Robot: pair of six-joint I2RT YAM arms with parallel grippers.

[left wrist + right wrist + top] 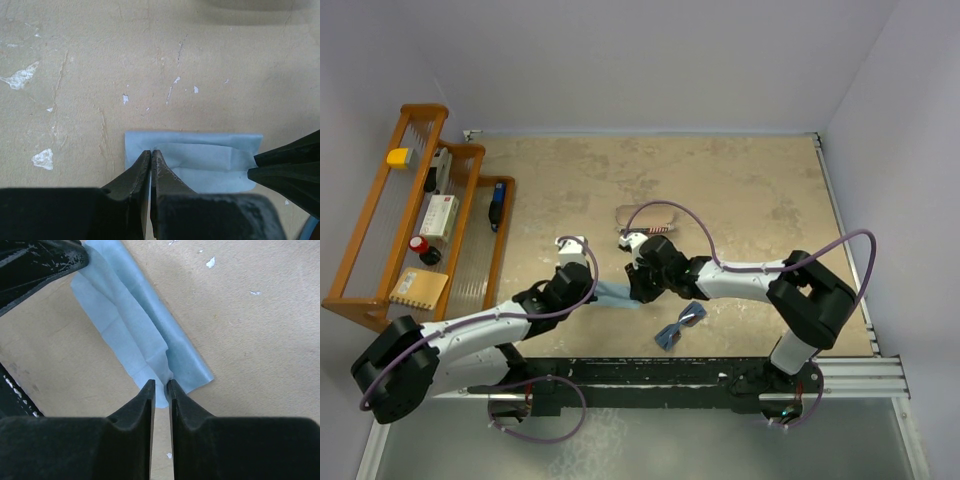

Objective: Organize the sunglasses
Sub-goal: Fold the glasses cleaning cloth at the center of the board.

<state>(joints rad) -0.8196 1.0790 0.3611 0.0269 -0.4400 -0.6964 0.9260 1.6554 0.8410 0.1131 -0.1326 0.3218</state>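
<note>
From above, the left arm (470,335) reaches from its base at the lower left up and to the right, low over the table (750,190). Its left gripper (600,290) is at the left end of a light-blue cloth (618,296). The right arm (750,270) bends back from its base and stretches leftward, and the right gripper (636,296) comes down on the cloth's right end, so the two grippers face each other across it. The sunglasses (680,325) lie on the table just beside the right gripper, toward the near edge and apart from the cloth. Their long axis runs diagonally from lower left to upper right. The lenses are blue and see-through and the frame is thin and light blue, but they are too small here to tell how the arms are folded. In the left wrist view, the dark fingers (135,180) are pressed together, their tips pinching a folded layer at the cloth's left part, and the right gripper's tips touch the cloth's far end. In the right wrist view, the fingers (135,410) stand a narrow slit apart, with a puckered crease of the cloth right at their tips. Whether they are touching it I cannot tell.
</note>
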